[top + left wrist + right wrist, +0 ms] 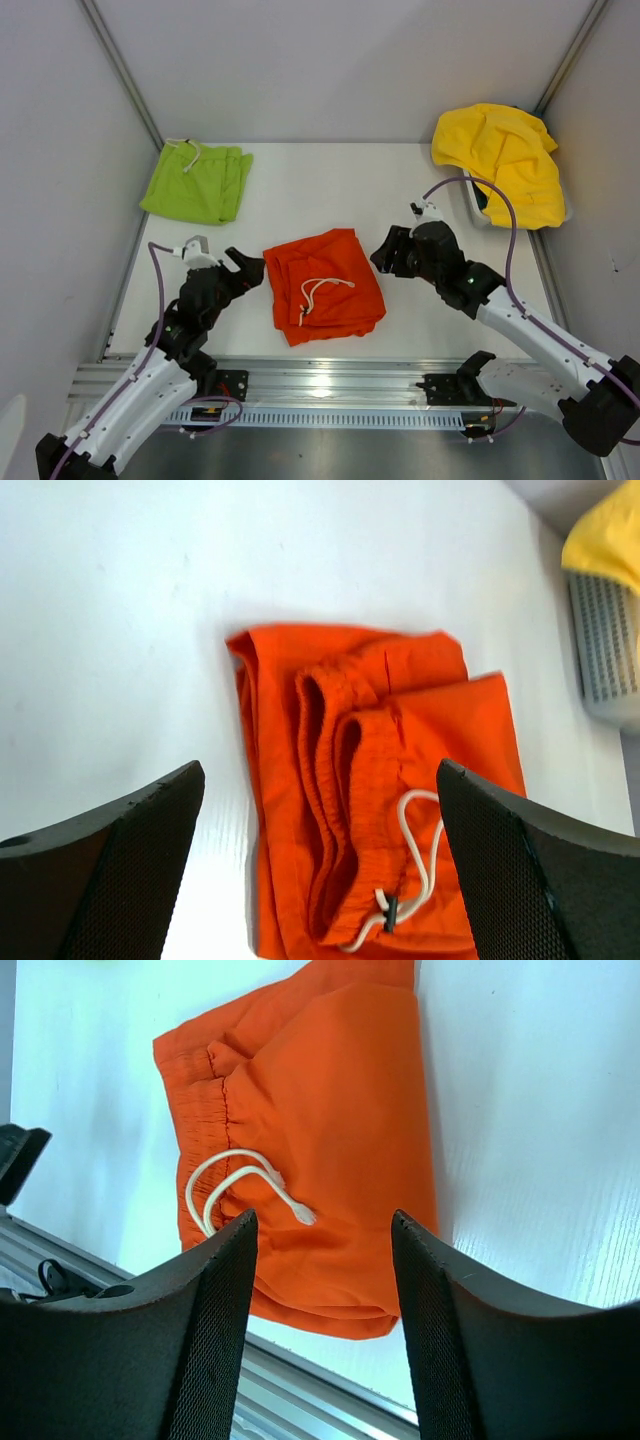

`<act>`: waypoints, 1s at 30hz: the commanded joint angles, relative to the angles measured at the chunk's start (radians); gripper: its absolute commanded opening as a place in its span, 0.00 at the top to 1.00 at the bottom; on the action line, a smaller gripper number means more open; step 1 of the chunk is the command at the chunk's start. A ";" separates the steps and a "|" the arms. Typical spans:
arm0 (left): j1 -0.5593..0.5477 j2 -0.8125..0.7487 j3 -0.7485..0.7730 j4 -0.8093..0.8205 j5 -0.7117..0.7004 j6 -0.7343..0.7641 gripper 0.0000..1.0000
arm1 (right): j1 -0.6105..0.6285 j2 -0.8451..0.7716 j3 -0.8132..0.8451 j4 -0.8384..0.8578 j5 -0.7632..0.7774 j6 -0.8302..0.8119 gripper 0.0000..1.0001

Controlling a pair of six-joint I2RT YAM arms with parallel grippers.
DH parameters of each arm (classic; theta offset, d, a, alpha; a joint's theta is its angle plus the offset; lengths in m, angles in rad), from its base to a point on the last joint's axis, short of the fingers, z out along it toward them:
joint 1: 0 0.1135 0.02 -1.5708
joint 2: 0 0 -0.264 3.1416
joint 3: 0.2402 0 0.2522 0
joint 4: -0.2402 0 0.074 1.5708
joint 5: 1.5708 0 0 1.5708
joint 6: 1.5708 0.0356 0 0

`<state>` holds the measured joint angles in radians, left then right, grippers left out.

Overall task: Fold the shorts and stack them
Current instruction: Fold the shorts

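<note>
In the middle of the tabletop (pixel 300 190), the folded orange-red shorts (pixel 325 285) sit right between both arms, long axis roughly near-to-far. The left claw (pixel 250 270) and right claw (pixel 383 258) gape wide, holding nothing. The lime-green shorts (pixel 197 182) lie far-left, so the left arm's closer for stacking, I'd guess. Soft rumpled cloth, loose white drawstring (pixel 322 290).

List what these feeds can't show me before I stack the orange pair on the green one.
Orange shorts, left wrist: near edge meets the frame bottom; one corner behind a left gripper finger.
Right wrist: both near corners behind right gripper fingers.
Lime-green shorts, top view only: fold layers too small to count.
Basket, top view: inside covered by yellow cloth.
</note>
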<state>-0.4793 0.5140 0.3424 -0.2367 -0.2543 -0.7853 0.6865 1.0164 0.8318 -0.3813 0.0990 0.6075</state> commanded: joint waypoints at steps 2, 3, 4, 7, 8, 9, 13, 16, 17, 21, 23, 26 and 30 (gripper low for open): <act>0.007 -0.034 0.058 -0.026 -0.155 0.007 0.01 | -0.025 -0.042 -0.039 0.102 -0.028 -0.032 0.42; 0.007 -0.028 0.069 -0.029 -0.180 0.014 0.01 | -0.025 -0.045 -0.043 0.122 -0.035 -0.034 0.42; 0.007 -0.020 0.081 -0.030 -0.189 0.014 0.01 | -0.027 -0.042 -0.048 0.133 -0.045 -0.034 0.42; 0.007 0.018 0.089 0.005 -0.191 0.008 0.01 | -0.039 -0.029 -0.059 0.176 -0.064 -0.034 0.41; 0.007 0.029 0.099 0.026 -0.188 0.005 0.01 | -0.042 -0.010 -0.056 0.186 -0.082 -0.032 0.41; 0.007 0.056 0.099 0.042 -0.177 0.000 0.01 | -0.053 0.000 -0.045 0.194 -0.087 -0.034 0.41; 0.005 0.124 0.130 0.056 -0.171 0.007 0.01 | -0.061 0.040 -0.033 0.205 -0.119 -0.045 0.40; 0.007 0.113 0.165 0.001 -0.190 0.046 0.01 | -0.070 0.050 -0.051 0.237 -0.134 -0.045 0.38; 0.007 0.101 0.168 -0.018 -0.197 0.049 0.01 | -0.074 0.051 -0.051 0.240 -0.139 -0.045 0.38; 0.007 0.037 0.167 -0.072 -0.175 0.072 0.01 | -0.099 0.077 -0.025 0.237 -0.171 -0.052 0.38; 0.007 0.020 0.164 -0.095 -0.151 0.074 0.01 | -0.108 0.089 -0.004 0.236 -0.180 -0.055 0.37; 0.007 0.023 0.170 -0.105 -0.122 0.092 0.01 | -0.113 0.135 0.026 0.231 -0.194 -0.052 0.38; 0.007 0.072 0.204 -0.113 -0.092 0.113 0.01 | -0.111 0.165 0.029 0.248 -0.206 -0.040 0.37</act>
<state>-0.4789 0.5571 0.4877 -0.3363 -0.3859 -0.7158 0.5758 1.1687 0.8162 -0.1825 -0.0849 0.5751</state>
